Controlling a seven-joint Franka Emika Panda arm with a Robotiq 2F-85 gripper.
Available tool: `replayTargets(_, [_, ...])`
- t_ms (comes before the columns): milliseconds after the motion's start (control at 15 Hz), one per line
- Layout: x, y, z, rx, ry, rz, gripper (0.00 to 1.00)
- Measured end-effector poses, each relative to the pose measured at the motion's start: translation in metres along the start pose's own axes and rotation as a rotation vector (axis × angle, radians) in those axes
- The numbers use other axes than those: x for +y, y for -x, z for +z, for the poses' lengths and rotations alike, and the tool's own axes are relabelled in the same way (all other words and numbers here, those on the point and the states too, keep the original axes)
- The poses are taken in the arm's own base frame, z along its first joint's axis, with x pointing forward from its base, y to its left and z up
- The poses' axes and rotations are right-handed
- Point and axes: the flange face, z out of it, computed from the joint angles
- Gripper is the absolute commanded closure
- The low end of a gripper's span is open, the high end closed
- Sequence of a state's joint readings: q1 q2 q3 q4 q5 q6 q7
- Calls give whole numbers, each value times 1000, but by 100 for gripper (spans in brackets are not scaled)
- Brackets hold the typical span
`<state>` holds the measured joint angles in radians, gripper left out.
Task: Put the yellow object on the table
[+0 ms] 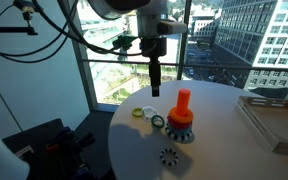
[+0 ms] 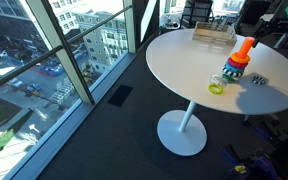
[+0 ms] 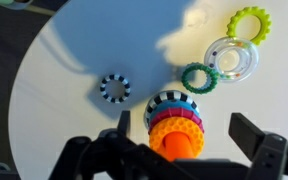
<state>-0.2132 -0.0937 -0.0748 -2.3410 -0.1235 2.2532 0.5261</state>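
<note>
The yellow object (image 3: 177, 126) is an orange-yellow collar around the orange peg (image 3: 179, 148), topmost on a stack of magenta, blue and black-and-white rings. It also shows in an exterior view (image 1: 181, 117). The stack stands on the round white table (image 3: 64, 60), seen in both exterior views (image 1: 224, 150) (image 2: 184, 50). My gripper (image 3: 183, 120) is open and empty. In the wrist view its fingers stand either side of the peg top, apart from it. In an exterior view the gripper (image 1: 156, 82) hangs above the table, left of the peg (image 1: 183, 100).
Loose on the table by the stack lie a green ring (image 3: 199, 77), a clear ring (image 3: 232, 60), a pale yellow-green ring (image 3: 249, 22) and a black-and-white gear ring (image 3: 114, 89). A flat tray (image 1: 274, 120) sits at the table's far side. Windows stand behind.
</note>
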Motion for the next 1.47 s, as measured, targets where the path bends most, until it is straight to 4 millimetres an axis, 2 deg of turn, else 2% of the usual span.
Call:
replayTargets(1133, [-4, -6, 1, 23, -37, 18, 0])
replayTargets(1333, [-5, -13, 7, 38, -47, 23, 0])
replayTargets(1467, [-6, -19, 18, 46, -49, 25, 0])
